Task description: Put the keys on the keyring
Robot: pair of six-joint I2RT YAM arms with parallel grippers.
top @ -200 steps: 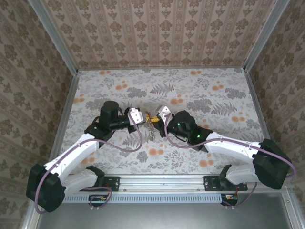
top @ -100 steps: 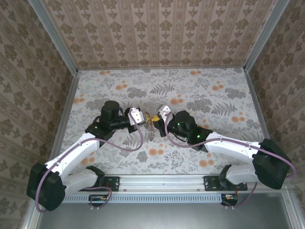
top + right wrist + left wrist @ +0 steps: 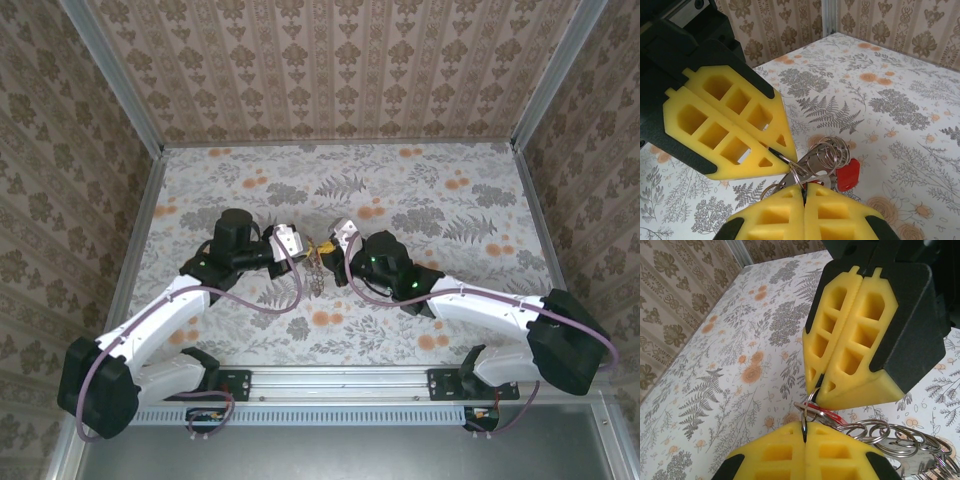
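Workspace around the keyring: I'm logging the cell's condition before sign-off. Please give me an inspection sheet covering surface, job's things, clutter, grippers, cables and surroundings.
Surface: floral-patterned table, no spill seen.
Job's things: keyring, coiled silvery loops held between the two grippers; keys, one red head shows beside the loops; whether it is threaded on cannot be told.
Clutter: nothing seen.
Grippers: left gripper and right gripper are both shut, tip to tip, each pinching a thin loop of the keyring.
Cables: purple cables run along both arms, apart from the keyring.
Surroundings: wallpapered walls, metal frame posts, rail at the near edge.
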